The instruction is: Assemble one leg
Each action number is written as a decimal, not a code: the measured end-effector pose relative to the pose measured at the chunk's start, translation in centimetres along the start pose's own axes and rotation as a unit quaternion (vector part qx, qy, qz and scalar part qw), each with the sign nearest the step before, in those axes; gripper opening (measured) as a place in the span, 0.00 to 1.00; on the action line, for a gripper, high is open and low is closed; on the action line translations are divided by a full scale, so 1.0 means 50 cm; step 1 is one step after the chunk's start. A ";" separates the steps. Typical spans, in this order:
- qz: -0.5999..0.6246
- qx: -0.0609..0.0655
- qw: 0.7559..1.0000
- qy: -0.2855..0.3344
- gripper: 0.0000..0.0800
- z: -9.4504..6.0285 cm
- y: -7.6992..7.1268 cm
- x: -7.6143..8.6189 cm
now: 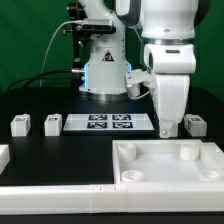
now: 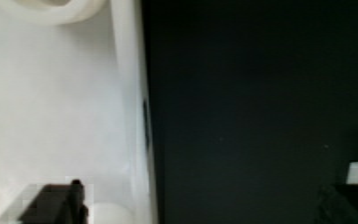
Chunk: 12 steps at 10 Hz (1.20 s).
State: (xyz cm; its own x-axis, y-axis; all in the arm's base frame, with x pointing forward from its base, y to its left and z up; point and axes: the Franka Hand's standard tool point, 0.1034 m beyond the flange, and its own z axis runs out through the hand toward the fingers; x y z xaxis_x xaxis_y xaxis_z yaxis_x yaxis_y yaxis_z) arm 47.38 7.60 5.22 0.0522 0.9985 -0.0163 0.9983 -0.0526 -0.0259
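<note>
Preparing to grasp a leg [image 1: 168,127].
Leaving two other legs [image 1: 20,124] [image 1: 51,123] at the exterior view's left of the marker board [image 1: 108,123]; holding the gripper [image 1: 166,115], jaws spread and empty, near the leg just off its end at that view's right; probably needing a move over it, descent, then closing.

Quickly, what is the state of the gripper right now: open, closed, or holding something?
Gripper: open, holding nothing.
</note>
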 end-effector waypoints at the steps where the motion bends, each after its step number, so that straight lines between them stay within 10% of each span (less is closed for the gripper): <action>1: 0.000 0.002 1.000 0.000 0.81 0.003 -0.002 -0.001; 8: 0.125 0.005 0.992 0.002 0.81 0.008 -0.003 -0.001; 12: 0.420 0.013 0.907 0.015 0.81 0.010 -0.022 0.027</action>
State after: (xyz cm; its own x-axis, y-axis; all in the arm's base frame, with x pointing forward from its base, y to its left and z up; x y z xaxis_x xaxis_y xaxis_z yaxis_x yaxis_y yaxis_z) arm 46.34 8.98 4.70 0.7957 0.6055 -0.0143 0.6046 -0.7955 -0.0406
